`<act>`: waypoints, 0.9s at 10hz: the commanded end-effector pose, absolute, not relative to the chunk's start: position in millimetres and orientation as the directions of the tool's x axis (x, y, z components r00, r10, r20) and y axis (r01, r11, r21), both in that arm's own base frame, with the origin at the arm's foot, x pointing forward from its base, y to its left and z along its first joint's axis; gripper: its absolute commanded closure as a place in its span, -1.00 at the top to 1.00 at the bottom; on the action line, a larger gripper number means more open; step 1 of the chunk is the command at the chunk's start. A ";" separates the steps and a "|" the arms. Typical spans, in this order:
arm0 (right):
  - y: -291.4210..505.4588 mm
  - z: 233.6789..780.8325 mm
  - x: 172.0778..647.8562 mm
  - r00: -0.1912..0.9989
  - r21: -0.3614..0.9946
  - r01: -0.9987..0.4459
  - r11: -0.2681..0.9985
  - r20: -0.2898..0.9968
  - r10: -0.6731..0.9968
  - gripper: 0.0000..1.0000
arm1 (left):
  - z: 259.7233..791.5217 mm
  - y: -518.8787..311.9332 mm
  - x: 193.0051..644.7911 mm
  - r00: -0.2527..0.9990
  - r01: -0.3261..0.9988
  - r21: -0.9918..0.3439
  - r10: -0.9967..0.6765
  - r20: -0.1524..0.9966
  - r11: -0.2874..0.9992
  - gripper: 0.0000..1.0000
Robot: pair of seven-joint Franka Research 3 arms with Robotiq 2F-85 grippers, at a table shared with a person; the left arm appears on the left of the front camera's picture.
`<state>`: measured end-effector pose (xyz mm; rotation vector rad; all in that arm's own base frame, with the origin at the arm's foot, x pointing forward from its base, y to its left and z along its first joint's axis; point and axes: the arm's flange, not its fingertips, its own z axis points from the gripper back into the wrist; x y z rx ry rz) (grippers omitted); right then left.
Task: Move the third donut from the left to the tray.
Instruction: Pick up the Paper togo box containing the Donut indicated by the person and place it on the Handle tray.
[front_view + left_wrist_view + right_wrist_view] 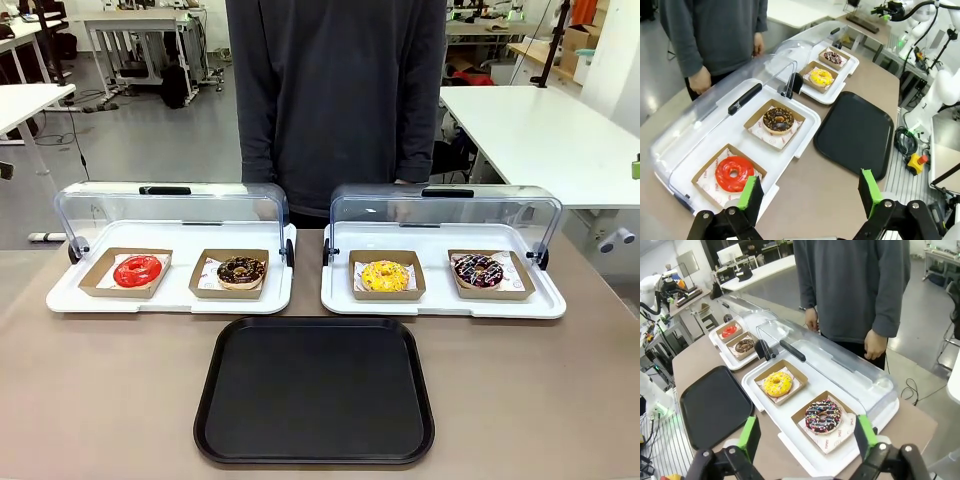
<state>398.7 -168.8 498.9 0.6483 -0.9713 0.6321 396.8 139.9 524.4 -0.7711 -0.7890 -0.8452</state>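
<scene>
Left gripper and right gripper hang, fingers apart; yellow donut sits at black tray's one o'clock, sprinkled chocolate donut at its two.

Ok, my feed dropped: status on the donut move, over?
Left gripper, right gripper open, holding nothing. Yellow donut in its holder, black tray nearer. Lid raised behind.

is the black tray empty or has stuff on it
Empty. The black tray shows a bare surface from rim to rim; the yellow donut sits in its cardboard holder on a white tray behind it.
</scene>
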 end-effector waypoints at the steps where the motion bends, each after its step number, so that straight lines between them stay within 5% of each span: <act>1: -168.3 500.3 399.6 0.397 0.198 -0.742 0.641 0.900 0.182 1.00 | 525.3 139.8 396.7 0.425 0.862 -0.265 -0.330 0.843 0.433 1.00; 9: -168.3 500.3 399.6 0.397 0.198 -0.742 0.641 0.900 0.182 1.00 | 525.3 139.8 396.7 0.425 0.862 -0.265 -0.330 0.843 0.433 1.00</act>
